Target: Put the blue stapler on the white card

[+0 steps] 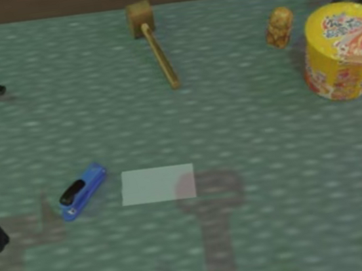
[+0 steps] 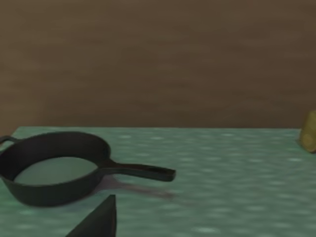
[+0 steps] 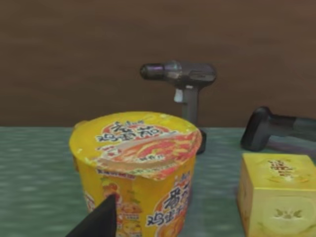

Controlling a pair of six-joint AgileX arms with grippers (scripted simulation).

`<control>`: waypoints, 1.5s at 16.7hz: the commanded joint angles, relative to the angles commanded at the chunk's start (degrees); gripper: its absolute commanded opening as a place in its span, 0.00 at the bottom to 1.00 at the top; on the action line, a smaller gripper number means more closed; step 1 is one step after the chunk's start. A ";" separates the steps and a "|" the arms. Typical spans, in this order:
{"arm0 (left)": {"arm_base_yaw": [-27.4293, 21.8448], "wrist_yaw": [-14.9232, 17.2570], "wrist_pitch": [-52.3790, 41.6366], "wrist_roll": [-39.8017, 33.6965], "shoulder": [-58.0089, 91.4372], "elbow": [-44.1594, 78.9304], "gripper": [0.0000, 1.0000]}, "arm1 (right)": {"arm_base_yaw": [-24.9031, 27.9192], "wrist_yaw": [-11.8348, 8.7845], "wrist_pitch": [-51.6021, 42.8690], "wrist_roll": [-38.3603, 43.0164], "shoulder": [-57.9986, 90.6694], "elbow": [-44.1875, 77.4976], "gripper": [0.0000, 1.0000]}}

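Seemingly, the blue stapler [image 1: 82,190] lies apart from both jaws.

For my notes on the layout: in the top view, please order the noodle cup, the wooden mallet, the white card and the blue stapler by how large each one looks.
1. Noodle cup, clearly the largest.
2. White card.
3. Wooden mallet: long but thin, so its rank against the card is unsure.
4. Blue stapler, the smallest.

Light is even and moderately bright over the green table [image 1: 245,121]. Soft arm-shaped shadows darken the lower centre and lower left of the top view, one overlapping the white card [image 1: 157,184]. Every view looks softly blurred, without glare
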 joint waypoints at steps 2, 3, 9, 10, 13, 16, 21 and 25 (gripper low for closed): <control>0.00 0.00 0.00 0.00 0.00 0.00 1.00 | 0.00 0.00 0.00 0.00 0.00 0.00 1.00; -0.15 0.01 -0.46 0.11 0.57 0.57 1.00 | 0.00 0.00 0.00 0.00 0.00 0.00 1.00; -3.38 -0.04 -11.82 2.85 16.90 15.36 1.00 | 0.00 0.00 0.00 0.00 0.00 0.00 1.00; -4.18 -0.07 -14.75 3.56 21.74 19.15 1.00 | 0.00 0.00 0.00 0.00 0.00 0.00 1.00; -6.85 -0.22 -24.58 6.01 38.94 31.45 1.00 | 0.00 0.00 0.00 0.00 0.00 0.00 1.00; -9.74 -0.37 -35.17 8.66 57.20 44.08 1.00 | 0.00 0.00 0.00 0.00 0.00 0.00 1.00; -14.31 -0.47 -51.44 12.68 82.80 63.68 1.00 | 0.00 0.00 0.00 0.00 0.00 0.00 1.00; -17.10 -0.41 -60.88 15.05 98.60 76.25 1.00 | 0.00 0.00 0.00 0.00 0.00 0.00 1.00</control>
